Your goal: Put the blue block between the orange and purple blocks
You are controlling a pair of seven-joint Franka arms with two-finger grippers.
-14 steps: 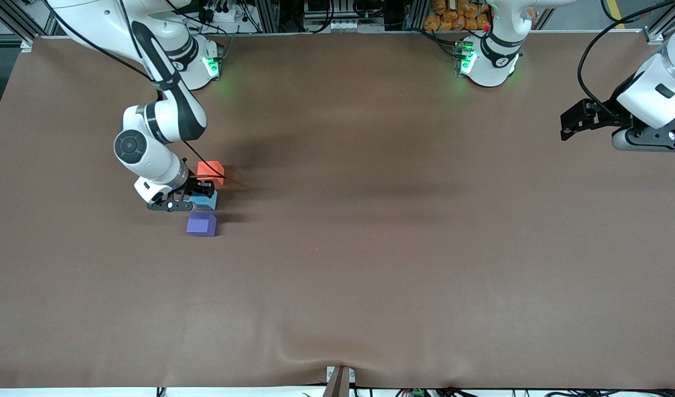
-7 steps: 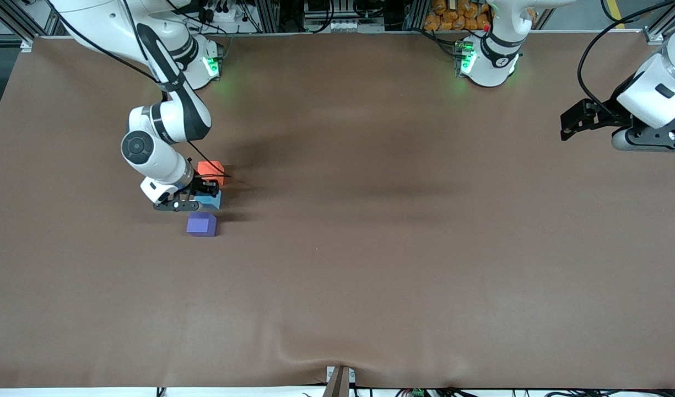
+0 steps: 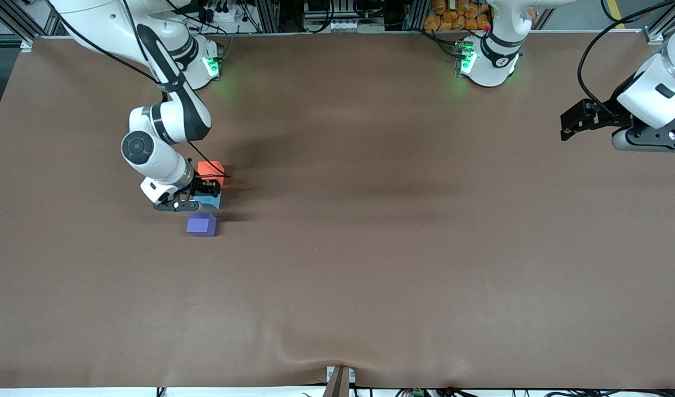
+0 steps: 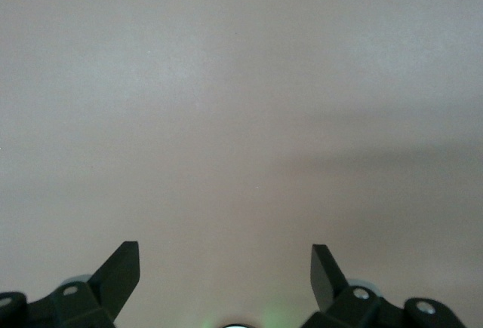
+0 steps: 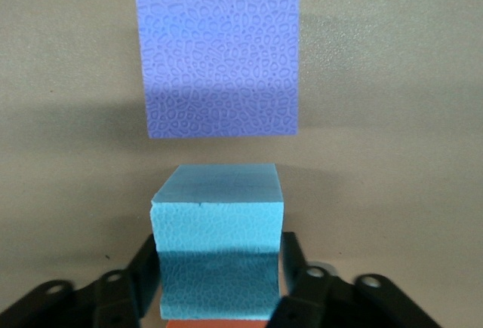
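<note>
The right gripper (image 3: pixel 204 197) sits low between the orange block (image 3: pixel 211 170) and the purple block (image 3: pixel 201 225), its fingers (image 5: pixel 147 264) opening around the blue block (image 3: pixel 209 202) on two opposite sides. The three cubes stand in one line toward the right arm's end of the table: orange farthest from the front camera, blue next, purple nearest. In the right wrist view the blue block (image 5: pixel 217 249) stands apart from the purple block (image 5: pixel 219 55), with a strip of orange showing right against its other edge. Whether it rests on the brown table cover (image 3: pixel 370 248) cannot be told. The coming move likely turns on this alignment: blue already lies in the gap, closer to orange. The left gripper (image 4: pixel 225 271) waits with fingers spread over bare cover at the left arm's end.
</note>
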